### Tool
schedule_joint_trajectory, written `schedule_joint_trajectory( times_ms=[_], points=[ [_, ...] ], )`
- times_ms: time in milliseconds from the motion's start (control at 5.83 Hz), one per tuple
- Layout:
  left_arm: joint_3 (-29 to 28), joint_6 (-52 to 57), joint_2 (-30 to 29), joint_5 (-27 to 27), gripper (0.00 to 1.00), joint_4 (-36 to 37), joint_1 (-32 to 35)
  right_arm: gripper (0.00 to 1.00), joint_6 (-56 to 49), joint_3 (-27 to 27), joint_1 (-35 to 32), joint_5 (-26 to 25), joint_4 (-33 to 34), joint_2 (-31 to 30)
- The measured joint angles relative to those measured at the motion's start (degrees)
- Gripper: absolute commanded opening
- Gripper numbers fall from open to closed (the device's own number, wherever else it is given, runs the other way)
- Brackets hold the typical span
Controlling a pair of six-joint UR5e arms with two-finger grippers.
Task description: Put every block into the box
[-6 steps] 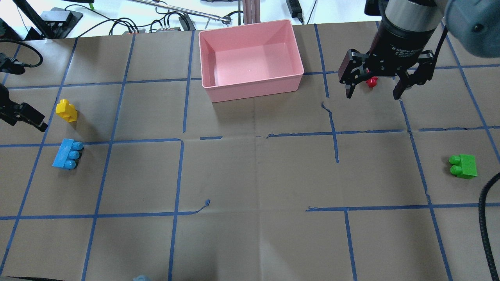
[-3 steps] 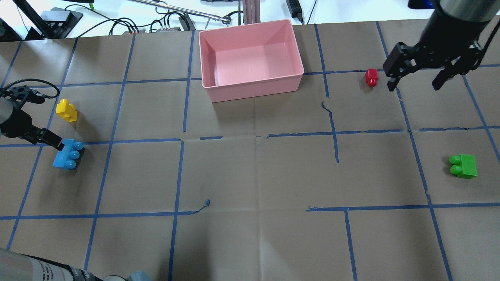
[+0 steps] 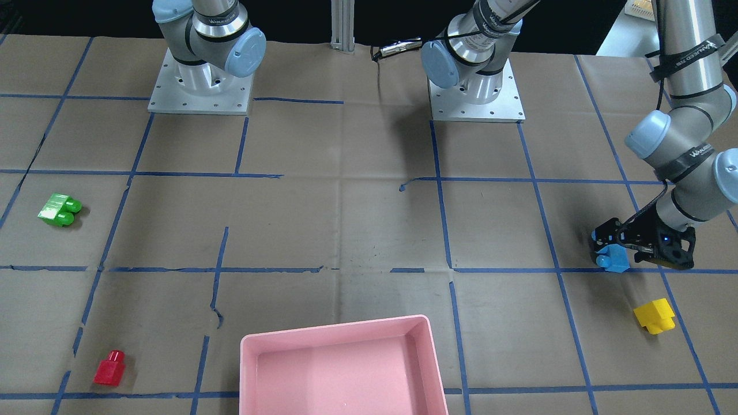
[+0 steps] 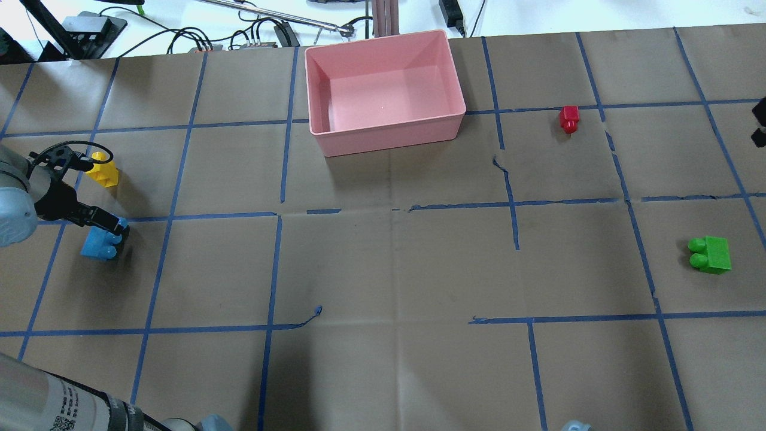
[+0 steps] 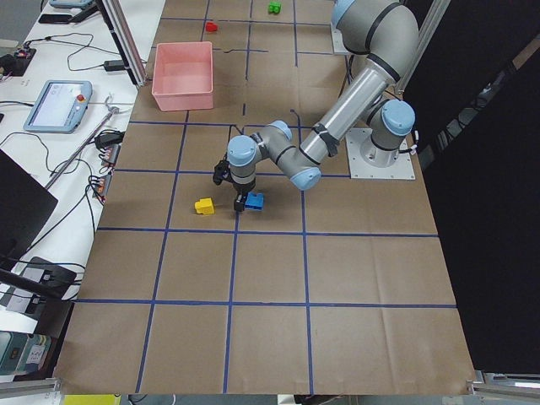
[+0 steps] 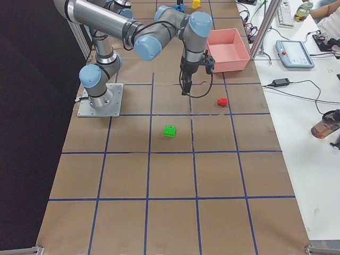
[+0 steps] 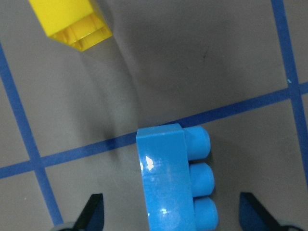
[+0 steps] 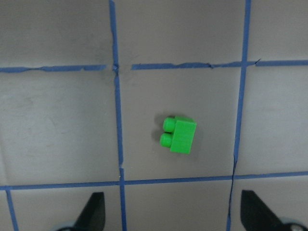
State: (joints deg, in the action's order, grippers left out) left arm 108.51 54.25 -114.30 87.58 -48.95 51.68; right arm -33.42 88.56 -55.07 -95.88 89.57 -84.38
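The light-blue brick (image 7: 173, 178) lies on the table between the open fingers of my left gripper (image 7: 174, 214), which is low over it at the table's left (image 4: 100, 225). The fingers stand apart from the brick. The yellow brick (image 4: 103, 170) lies just beyond it. My right gripper (image 8: 174, 214) is open and empty, high above the green brick (image 8: 178, 135), and only its edge shows at the right border of the overhead view (image 4: 760, 129). The red brick (image 4: 569, 118) lies right of the pink box (image 4: 386, 129), which holds nothing.
The table is brown paper with a blue tape grid. Both arm bases (image 3: 199, 80) stand at the robot's side. Cables and a tablet (image 5: 55, 105) lie beyond the table's far edge behind the box.
My left gripper has moved in from the left edge and now straddles the light-blue brick. My right gripper has moved right, away from the red brick, nearly out of the overhead view. No brick has moved.
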Motion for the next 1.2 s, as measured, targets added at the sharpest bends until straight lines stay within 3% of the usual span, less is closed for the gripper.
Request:
schedule_joint_trajectory(
  times_ms=[171,343,686,857,1200],
  points=[
    [-0.1,-0.1,-1.0,0.2,0.55,0.1,0.0,1.0,-3.1,3.5,3.5,0.1,4.2,1.3],
    [-0.3,-0.2,-1.6,0.6,0.03,0.0,0.0,1.0,-5.2,9.3,4.8,0.2,12.0,2.0],
    [-0.9,-0.6,-1.9,0.8,0.0,-0.5,0.0,1.0,-7.3,20.7,5.3,1.1,27.8,3.5],
    [-2.1,-1.4,-1.9,0.7,0.0,-2.0,0.1,1.0,-7.2,23.7,5.3,2.3,32.7,5.7],
    [-10.4,-5.7,-1.5,0.0,0.0,-14.3,1.8,1.0,-3.1,25.5,5.3,3.1,35.5,8.8]
  ],
)
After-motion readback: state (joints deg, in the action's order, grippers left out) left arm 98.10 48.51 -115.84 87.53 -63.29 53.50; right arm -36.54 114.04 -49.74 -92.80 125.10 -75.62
